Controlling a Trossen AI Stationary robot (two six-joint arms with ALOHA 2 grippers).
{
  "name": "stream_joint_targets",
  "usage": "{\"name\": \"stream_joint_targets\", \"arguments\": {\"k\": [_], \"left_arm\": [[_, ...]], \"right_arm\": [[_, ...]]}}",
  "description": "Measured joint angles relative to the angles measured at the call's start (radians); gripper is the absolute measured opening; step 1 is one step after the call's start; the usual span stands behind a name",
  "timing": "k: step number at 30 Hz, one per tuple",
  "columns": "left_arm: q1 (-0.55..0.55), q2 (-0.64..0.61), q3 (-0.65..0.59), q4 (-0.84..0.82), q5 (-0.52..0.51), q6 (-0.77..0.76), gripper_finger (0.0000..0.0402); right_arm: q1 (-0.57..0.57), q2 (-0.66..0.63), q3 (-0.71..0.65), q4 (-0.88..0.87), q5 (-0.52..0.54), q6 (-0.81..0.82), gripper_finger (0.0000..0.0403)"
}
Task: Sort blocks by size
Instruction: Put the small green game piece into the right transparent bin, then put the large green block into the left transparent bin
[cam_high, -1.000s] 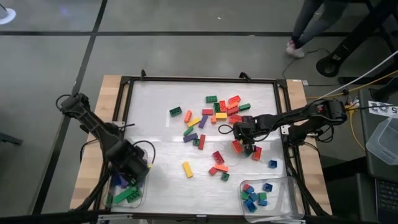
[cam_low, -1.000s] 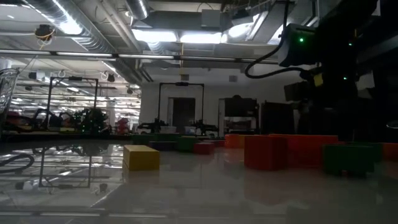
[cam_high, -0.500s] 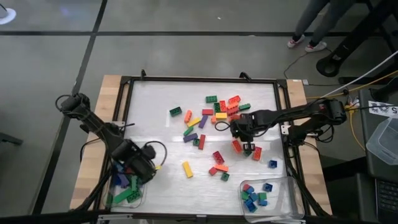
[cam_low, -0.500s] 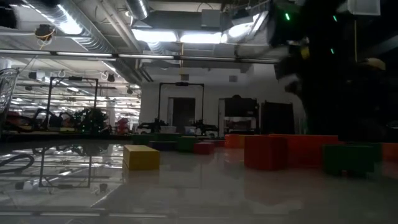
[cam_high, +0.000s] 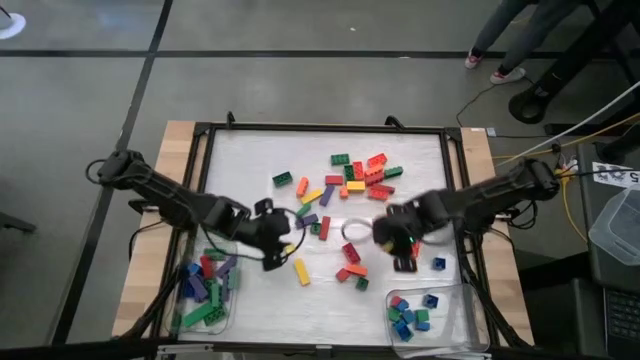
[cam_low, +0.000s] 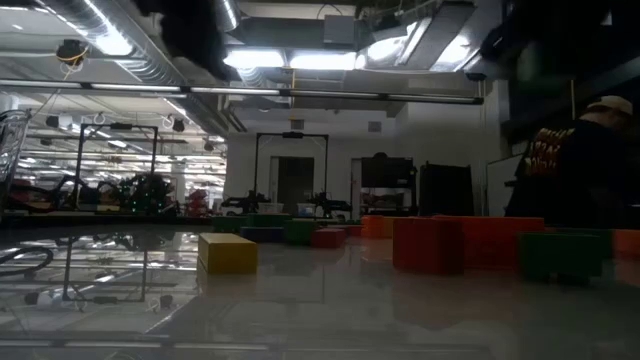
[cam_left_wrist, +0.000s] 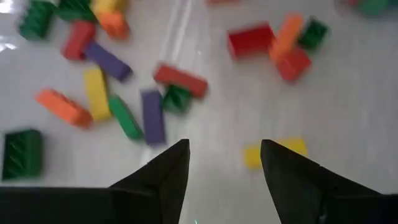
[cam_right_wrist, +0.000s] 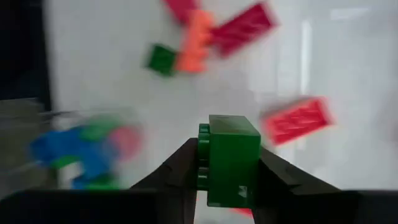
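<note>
Right gripper (cam_right_wrist: 225, 186) clamps a small green block (cam_right_wrist: 231, 158), studs facing nine o'clock, long axis running twelve to six; left gripper (cam_left_wrist: 224, 158) gapes empty.

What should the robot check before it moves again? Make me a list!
1. Right gripper holds a green block: ok.
2. Block sits straight between the fingers: ok.
3. Tray of small blocks is close to it: ok.
4. Left gripper is open and empty: ok.
5. Yellow block sits ahead of the left gripper: ok.
6. Arms are apart: ok.
</note>
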Motion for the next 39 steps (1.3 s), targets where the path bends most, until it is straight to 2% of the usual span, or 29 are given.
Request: {"name": "stream_joint_targets", "arguments": {"k": [10,17,21,26,33,39], "left_arm": [[0.184,0.0,-0.106,0.202,-0.018,0.095,0.0186],[0.261,0.01,-0.118,0.222,-0.017,0.095,0.0186],[0.29,0.026,-0.117,0.228,-0.017,0.07,0.0186],[0.315,0.078,-0.117,0.256,-0.017,0.065,0.0186],[0.358,0.213,-0.117,0.263,-0.015,0.065,0.0186],[0.394,0.325,-0.116,0.271,-0.001,0.059,0.0186]], "right_arm": [[0.379,0.003,0.004,0.04,0.112,0.47,0.0099],[0.53,0.003,0.004,0.126,0.156,0.699,0.0135],[0.575,0.003,0.004,0.179,0.168,0.76,0.0149],[0.602,0.003,0.004,0.189,0.206,0.762,0.015],[0.6,0.003,0.004,0.188,0.242,0.754,0.0151],[0.599,0.003,0.004,0.188,0.279,0.684,0.0151]]}}
